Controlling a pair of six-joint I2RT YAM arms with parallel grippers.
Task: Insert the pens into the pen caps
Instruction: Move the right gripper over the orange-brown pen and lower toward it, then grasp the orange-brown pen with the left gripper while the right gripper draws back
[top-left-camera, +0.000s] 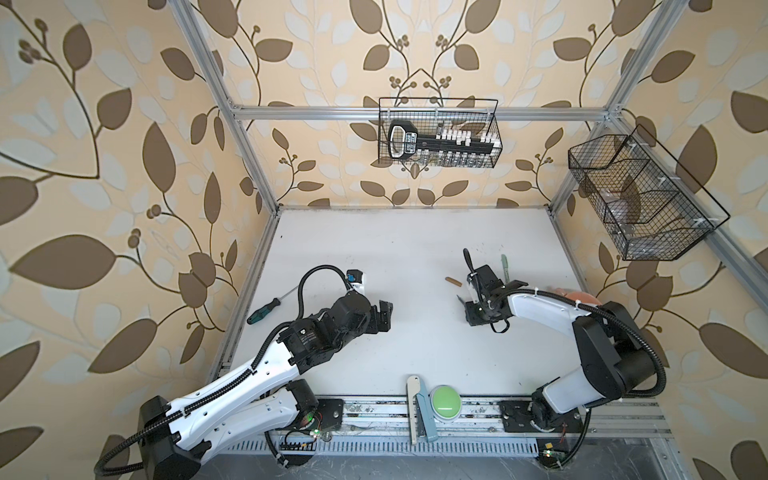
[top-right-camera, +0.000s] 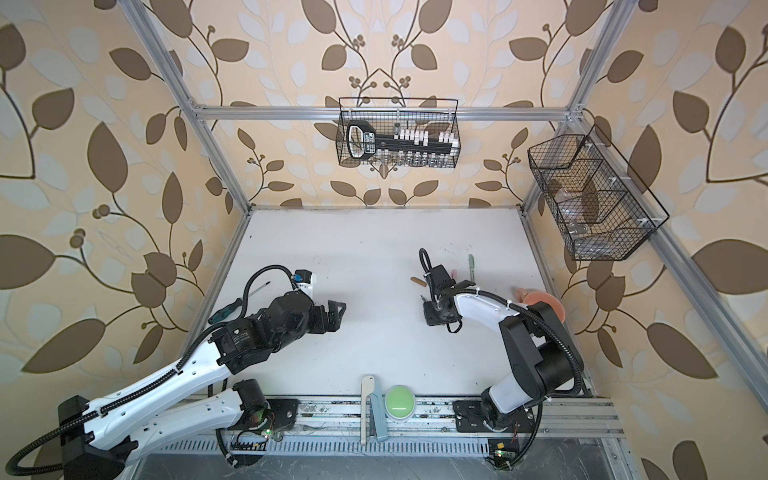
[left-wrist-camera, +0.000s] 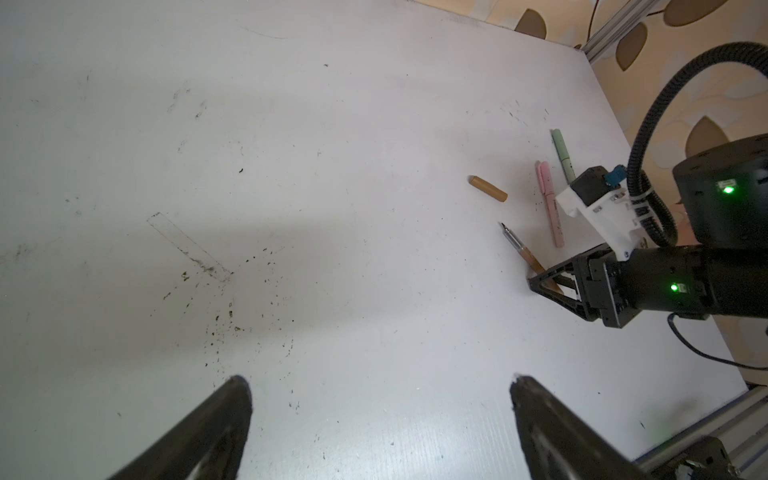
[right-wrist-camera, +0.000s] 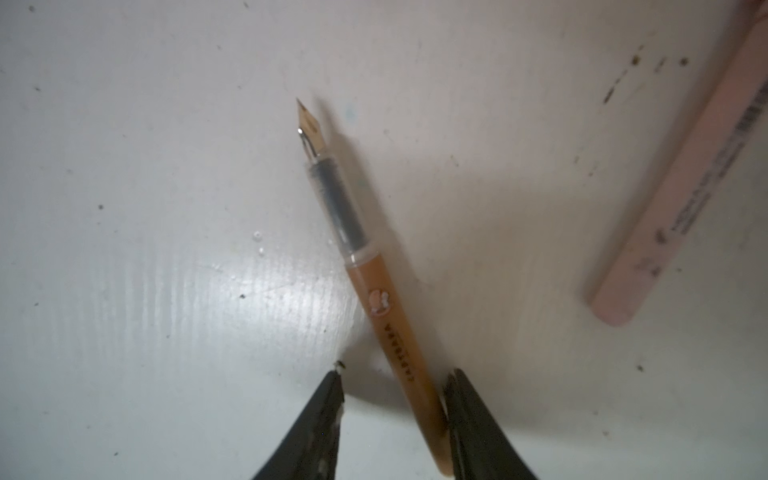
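Note:
The brown pen (right-wrist-camera: 390, 324) lies on the white table (left-wrist-camera: 332, 166) with its nib bare. My right gripper (right-wrist-camera: 397, 372) straddles the pen's rear end; one finger touches the barrel and the other stands a gap away, so it is only part shut. In the left wrist view the brown pen cap (left-wrist-camera: 488, 189) lies alone beyond the brown pen (left-wrist-camera: 519, 245). A pink pen (left-wrist-camera: 550, 203) and a green pen (left-wrist-camera: 563, 156) lie beside them, each seemingly with its cap on. My left gripper (left-wrist-camera: 379, 380) hovers wide open over bare table, empty. Both top views show the brown pen cap (top-left-camera: 454, 281) (top-right-camera: 417, 281).
A dark-green-handled screwdriver (top-left-camera: 264, 311) lies at the table's left edge. A green round button (top-left-camera: 444, 400) and a cream and blue tool (top-left-camera: 417, 409) sit on the front rail. Wire baskets (top-left-camera: 438, 133) (top-left-camera: 640, 199) hang on the walls. An orange-pink object (top-left-camera: 582, 297) lies behind my right arm.

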